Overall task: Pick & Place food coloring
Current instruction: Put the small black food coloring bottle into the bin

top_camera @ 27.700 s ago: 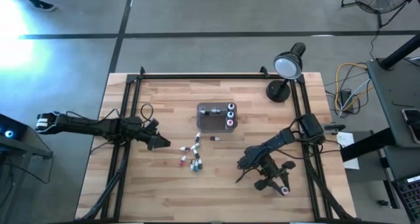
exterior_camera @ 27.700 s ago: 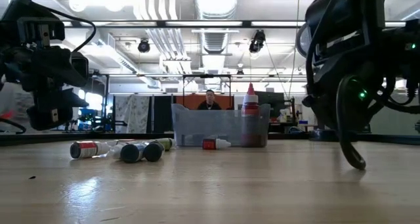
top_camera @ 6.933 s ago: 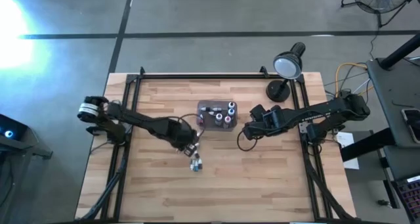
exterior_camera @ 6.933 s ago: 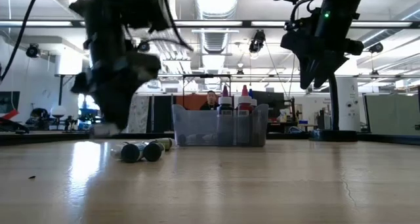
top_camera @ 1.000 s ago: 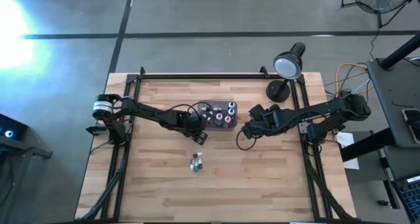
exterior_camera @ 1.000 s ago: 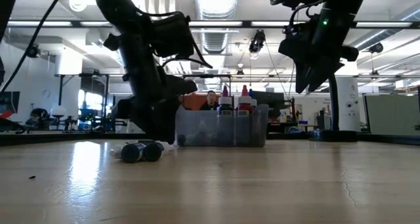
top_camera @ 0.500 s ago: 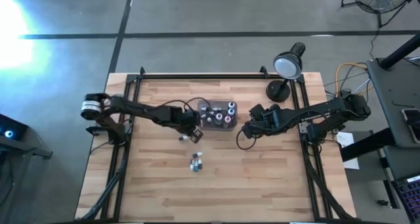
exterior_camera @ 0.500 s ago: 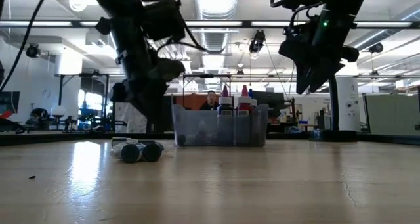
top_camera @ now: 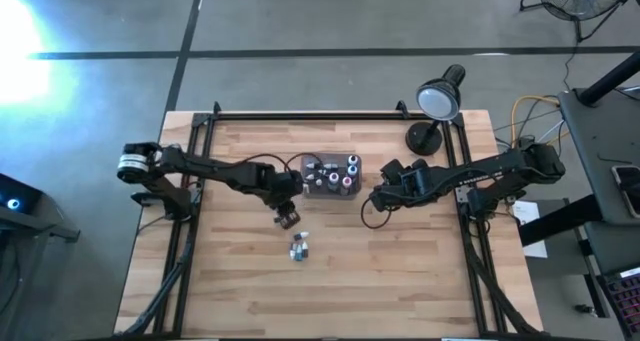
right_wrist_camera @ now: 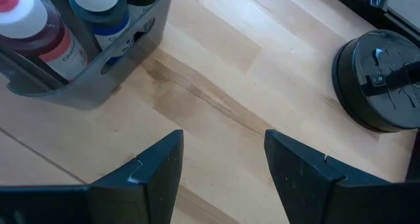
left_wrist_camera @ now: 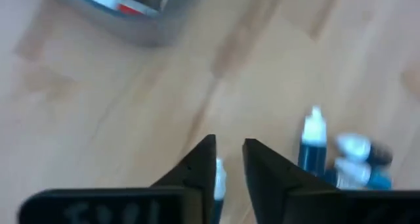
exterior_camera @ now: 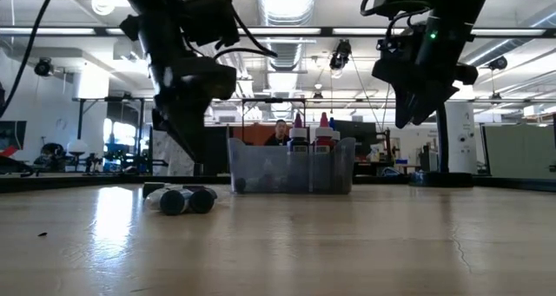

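Bare tabletop (top_camera: 400, 271) lies open toward the near edge. The left hand (top_camera: 289, 218) hangs between the tray (top_camera: 307, 186) and four loose bottles (top_camera: 299, 247), its fingers (left_wrist_camera: 200, 168) nearly together with a narrow gap; whether they pinch the white-capped bottle (left_wrist_camera: 220, 175) behind them cannot be told. The right wrist view shows red and blue bottles (right_wrist_camera: 98, 14) upright in the tray. The right hand (top_camera: 372, 199) waits apart, beside it.

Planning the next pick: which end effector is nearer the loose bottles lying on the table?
Left. The left end effector hangs just beyond the loose bottles, toward the tray. The right end effector waits on the tray's far side.
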